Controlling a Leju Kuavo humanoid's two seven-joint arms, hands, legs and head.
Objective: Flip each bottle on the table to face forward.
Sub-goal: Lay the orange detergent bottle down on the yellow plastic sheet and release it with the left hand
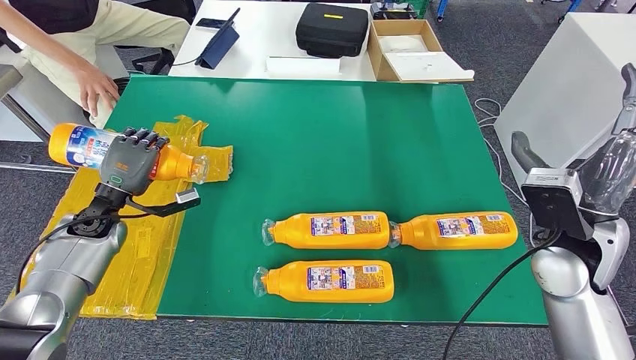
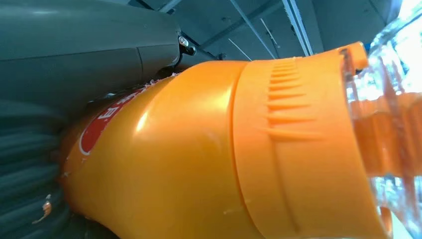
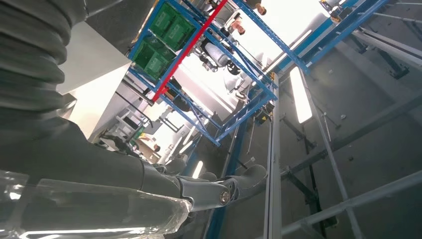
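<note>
At the left of the head view, your left robot hand (image 1: 133, 160) is wrapped around an orange bottle (image 1: 79, 145), holding it on its side above the yellow plastic sheet (image 1: 135, 255) at the left edge of the green counter (image 1: 337, 142). The bottle's clear cap end points toward the middle of the frame. In the left wrist view the bottle's shoulder (image 2: 209, 149) sits hard against the palm, so the grip looks firm, but the smooth body could twist or slide in your fingers as you turn it.

At the upper left, a person's hand (image 1: 96, 86) rests on their knee beside the counter's corner, near the held bottle; a wide swing could strike it.

Right of centre, three more orange bottles lie on their sides with printed labels up: one in the lower middle (image 1: 324, 280), one above it (image 1: 328, 229), and one further right (image 1: 455, 229), cap nearly touching its neighbour's base. Setting your bottle down carelessly could make it roll into them.

At the far right, your right robot hand (image 1: 616, 161) is raised beside the counter, wrapped in clear plastic. It is released.
</note>
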